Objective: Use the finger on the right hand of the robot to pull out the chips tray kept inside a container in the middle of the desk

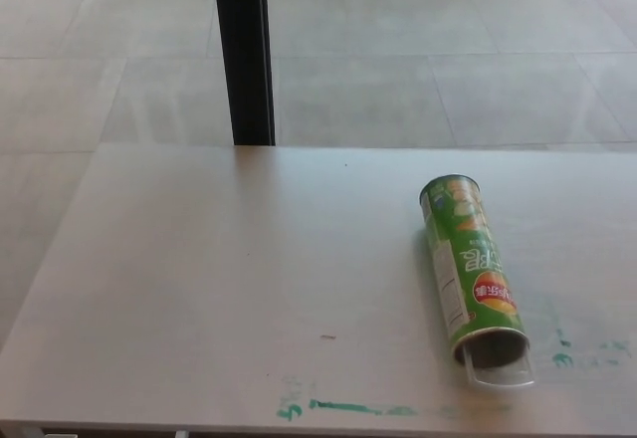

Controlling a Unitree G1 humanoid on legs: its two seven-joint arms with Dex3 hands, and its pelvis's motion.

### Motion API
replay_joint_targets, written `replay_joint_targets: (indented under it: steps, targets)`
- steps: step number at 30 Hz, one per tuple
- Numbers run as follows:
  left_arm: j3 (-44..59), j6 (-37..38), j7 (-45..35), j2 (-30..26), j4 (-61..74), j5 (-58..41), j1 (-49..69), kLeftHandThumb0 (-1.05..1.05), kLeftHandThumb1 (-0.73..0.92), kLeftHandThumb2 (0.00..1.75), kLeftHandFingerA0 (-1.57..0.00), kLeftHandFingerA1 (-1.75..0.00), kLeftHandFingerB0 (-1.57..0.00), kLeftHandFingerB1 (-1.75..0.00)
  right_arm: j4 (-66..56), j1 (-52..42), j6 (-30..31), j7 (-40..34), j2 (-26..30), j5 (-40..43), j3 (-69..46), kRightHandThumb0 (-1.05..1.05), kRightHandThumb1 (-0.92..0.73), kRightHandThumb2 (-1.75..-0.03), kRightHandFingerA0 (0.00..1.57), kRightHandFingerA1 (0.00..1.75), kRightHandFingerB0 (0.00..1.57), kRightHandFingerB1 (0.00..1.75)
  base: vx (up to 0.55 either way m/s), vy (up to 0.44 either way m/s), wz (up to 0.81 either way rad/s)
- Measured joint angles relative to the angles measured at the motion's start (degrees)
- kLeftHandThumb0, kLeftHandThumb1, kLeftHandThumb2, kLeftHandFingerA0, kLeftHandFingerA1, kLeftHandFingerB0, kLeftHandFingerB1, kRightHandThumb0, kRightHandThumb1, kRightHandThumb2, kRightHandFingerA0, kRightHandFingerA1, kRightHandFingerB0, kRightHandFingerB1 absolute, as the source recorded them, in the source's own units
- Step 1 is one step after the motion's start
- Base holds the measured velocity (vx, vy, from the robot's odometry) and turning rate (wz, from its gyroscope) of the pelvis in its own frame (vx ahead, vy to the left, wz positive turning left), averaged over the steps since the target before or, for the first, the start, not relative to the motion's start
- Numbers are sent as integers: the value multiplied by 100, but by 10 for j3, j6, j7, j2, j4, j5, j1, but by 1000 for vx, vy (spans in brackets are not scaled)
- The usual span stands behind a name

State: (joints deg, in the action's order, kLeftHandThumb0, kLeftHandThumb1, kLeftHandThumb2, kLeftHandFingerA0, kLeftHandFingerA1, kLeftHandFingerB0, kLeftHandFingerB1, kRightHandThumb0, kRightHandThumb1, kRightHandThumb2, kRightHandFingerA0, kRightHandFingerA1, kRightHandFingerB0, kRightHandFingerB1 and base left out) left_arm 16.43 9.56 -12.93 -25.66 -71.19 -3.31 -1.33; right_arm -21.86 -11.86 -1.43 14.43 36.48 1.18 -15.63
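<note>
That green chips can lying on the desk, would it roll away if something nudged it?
Probably, if nudged from the side: the green chips can is a cylinder lying on its side on the smooth desk. It likely weighs little, so it may slide too. The clear tray poking from its open near end looks thin and may flex.

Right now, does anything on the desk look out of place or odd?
The green cylindrical chips can lies on its side on the pale desk, open end toward the near edge, with a clear plastic tray sticking slightly out. Green smears mark the desk near that edge. Nothing is spilled.
</note>
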Motion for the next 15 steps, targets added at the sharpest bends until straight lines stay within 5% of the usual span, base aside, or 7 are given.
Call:
replay_joint_targets:
  steps: [1, 2, 4, 7, 8, 9, 15]
  targets:
    - [0, 0, -1, -1, 0, 0, 0, -53, 52, 92, -50, -70, -40, -59, 2, 4, -1, 1, 0, -8, 11, -14, -57, -57, 88, 110, 27, 33, 0, 0, 0]
    - [0, 1, -1, -2, 0, 0, 0, -51, 67, 60, -53, -68, -44, -47, 5, 9, -3, 2, 0, -17, 24, -17, -58, -57, 85, 111, 29, 33, 0, 0, 0]
    - [0, 1, -1, -2, -1, 0, -1, -52, 52, 93, -51, -70, -39, -58, 9, 19, -4, 4, 0, -32, 46, -14, -58, -57, 85, 109, 30, 33, 0, 0, 0]
    - [-2, 1, -1, -3, -3, 0, -1, -53, 52, 92, -51, -70, -41, -59, 15, 38, -4, 8, 3, -58, 83, -18, -60, -58, 82, 107, 29, 34, 0, 0, 0]
    - [-2, 2, -1, -3, -3, 0, -1, -50, 68, 60, -54, -66, -46, -48, 18, 44, -5, 10, 6, -65, 92, -17, -58, -57, 86, 103, 32, 34, 0, 0, 0]
    - [-3, 2, -1, -3, -4, 0, -1, -51, 53, 93, -50, -70, -40, -59, 23, 50, -6, 11, 11, -75, 101, -23, -58, -58, 85, 100, 34, 34, 0, 0, 0]
    - [-3, 2, -1, -3, -3, 0, -2, -53, 53, 92, -50, -69, -39, -58, 66, 77, -21, 9, 25, -121, 141, -17, -56, -58, 87, 98, 36, 35, 0, 0, 0]
